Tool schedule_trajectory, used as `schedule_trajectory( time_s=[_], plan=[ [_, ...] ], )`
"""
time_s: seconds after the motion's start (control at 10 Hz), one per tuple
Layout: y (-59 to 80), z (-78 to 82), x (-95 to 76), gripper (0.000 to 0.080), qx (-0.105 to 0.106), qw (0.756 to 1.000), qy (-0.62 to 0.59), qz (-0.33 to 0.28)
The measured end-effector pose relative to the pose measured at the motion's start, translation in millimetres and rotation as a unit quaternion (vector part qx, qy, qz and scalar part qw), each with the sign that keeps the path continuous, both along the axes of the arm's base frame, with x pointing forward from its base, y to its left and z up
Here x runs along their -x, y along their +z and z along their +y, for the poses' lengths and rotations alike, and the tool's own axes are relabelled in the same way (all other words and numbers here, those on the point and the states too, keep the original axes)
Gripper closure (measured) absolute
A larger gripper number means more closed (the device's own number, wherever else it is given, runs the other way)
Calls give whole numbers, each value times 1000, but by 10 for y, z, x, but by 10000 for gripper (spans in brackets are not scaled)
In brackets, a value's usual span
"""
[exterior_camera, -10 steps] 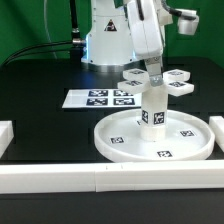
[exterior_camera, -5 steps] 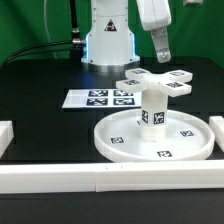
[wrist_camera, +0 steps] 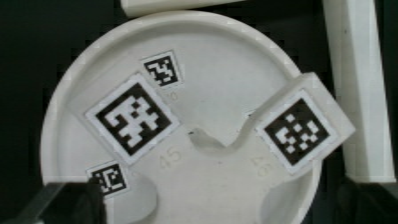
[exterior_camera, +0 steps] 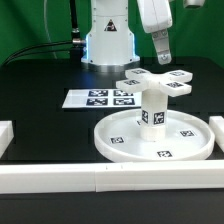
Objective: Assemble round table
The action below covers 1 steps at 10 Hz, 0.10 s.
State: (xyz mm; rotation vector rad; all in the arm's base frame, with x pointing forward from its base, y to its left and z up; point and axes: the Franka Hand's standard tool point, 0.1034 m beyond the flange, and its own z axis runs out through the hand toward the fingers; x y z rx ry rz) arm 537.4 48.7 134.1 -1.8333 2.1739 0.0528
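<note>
The round rimmed disc (exterior_camera: pixel 118 146) lies flat on the black table. The short thick leg (exterior_camera: pixel 152 110) stands upright at its centre, with tags on its side. The cross-shaped foot piece (exterior_camera: pixel 158 80) sits on top of the leg. My gripper (exterior_camera: pixel 160 50) hangs well above the foot piece and the leg, open and empty. In the wrist view the disc (wrist_camera: pixel 214 60) fills the picture and the tagged foot piece is in front of it. My dark fingertips (wrist_camera: pixel 68 200) show at the lower corners, apart, with nothing between them.
The marker board (exterior_camera: pixel 100 98) lies on the table behind the disc, at the exterior view's left. White border rails run along the front (exterior_camera: pixel 100 180), the left (exterior_camera: pixel 5 135) and the right (exterior_camera: pixel 217 125). The robot base (exterior_camera: pixel 108 40) stands at the back.
One second ago my gripper was down at the top of the leg. It has let go and risen up and to the exterior view's right. The leg stays standing on the disc.
</note>
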Motion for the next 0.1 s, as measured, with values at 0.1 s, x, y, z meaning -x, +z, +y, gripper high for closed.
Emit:
schedule_trajectory(
  time_s=[0.1],
  plan=[
    [-1, 0, 0, 150, 0, 1000, 0, 0]
  ],
)
